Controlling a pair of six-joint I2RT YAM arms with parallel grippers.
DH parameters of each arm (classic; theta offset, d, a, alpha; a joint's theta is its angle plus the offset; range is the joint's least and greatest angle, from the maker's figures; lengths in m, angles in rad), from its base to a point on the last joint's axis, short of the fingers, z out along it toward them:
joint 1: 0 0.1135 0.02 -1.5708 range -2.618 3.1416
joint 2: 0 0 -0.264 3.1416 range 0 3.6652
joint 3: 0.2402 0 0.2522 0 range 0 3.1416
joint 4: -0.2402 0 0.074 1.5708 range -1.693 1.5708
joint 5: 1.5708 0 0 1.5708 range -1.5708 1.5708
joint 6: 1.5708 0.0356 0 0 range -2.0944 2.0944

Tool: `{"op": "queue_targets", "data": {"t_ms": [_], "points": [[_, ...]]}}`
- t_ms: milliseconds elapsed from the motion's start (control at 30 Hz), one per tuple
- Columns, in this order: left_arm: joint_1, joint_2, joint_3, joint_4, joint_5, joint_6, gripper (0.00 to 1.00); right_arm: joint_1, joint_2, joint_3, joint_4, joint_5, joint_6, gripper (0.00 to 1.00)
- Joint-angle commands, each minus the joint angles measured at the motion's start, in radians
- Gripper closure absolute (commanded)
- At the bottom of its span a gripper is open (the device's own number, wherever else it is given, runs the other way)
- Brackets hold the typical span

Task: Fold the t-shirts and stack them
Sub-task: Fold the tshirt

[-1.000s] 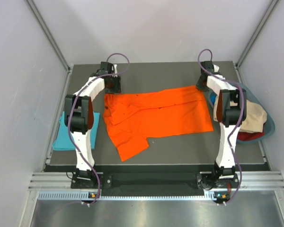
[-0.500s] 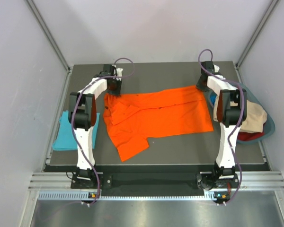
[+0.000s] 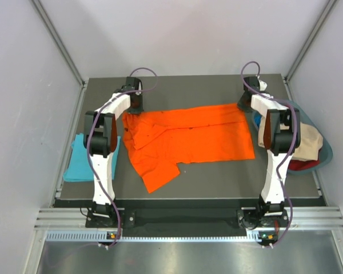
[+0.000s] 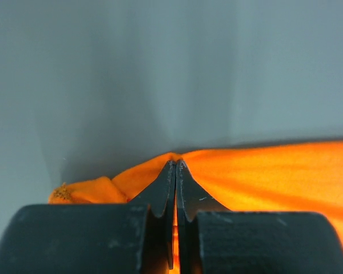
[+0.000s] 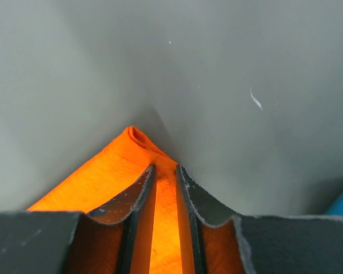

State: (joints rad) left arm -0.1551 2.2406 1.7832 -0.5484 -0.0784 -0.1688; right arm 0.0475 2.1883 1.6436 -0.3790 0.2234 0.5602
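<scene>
Robotics lab test cell. Plain white panels [image 3: 23, 85] on aluminium struts [image 3: 60, 44], closing in beyond and outboard of the left hand [image 3: 131, 109] and right hand [image 3: 243, 106]. Orange shirt on the dark desk [image 3: 194, 182] beneath both hands. Slotted aluminium rail [image 3: 183, 217] well behind them, with two cabled robot arms [image 3: 103, 160] bolted on.

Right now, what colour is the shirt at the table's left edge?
The shirt is turquoise blue; top view.
</scene>
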Motion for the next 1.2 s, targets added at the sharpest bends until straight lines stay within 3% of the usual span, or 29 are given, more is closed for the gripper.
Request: {"op": "queue_targets", "data": {"t_ms": [0, 667, 700, 733, 867, 1000, 1100, 1167], "points": [[0.025, 0.042, 0.067, 0.018, -0.061, -0.060, 1.00, -0.021, -0.044, -0.037, -0.025, 0.037, 0.020, 0.79], [0.025, 0.180, 0.295, 0.214, 0.253, -0.106, 1.00, -0.090, 0.036, 0.148, -0.060, 0.102, 0.027, 0.78], [0.025, 0.160, 0.294, 0.212, 0.259, -0.110, 0.98, -0.092, 0.037, 0.157, -0.046, 0.065, 0.021, 0.78], [0.023, 0.146, 0.288, 0.209, 0.270, -0.112, 0.86, -0.090, 0.037, 0.162, -0.044, 0.047, 0.014, 0.77], [0.026, 0.051, 0.274, 0.165, 0.220, -0.112, 0.59, -0.086, 0.016, 0.171, -0.026, -0.035, -0.029, 0.76], [0.045, -0.079, 0.251, 0.053, 0.129, -0.135, 0.50, -0.072, -0.030, 0.170, -0.026, -0.099, -0.075, 0.75], [0.052, -0.159, 0.168, 0.015, 0.121, -0.135, 0.49, -0.055, -0.085, 0.145, -0.008, -0.168, -0.123, 0.73], [0.052, -0.193, 0.084, -0.024, 0.135, -0.129, 0.50, -0.016, -0.127, 0.124, 0.017, -0.292, -0.176, 0.71]]}}
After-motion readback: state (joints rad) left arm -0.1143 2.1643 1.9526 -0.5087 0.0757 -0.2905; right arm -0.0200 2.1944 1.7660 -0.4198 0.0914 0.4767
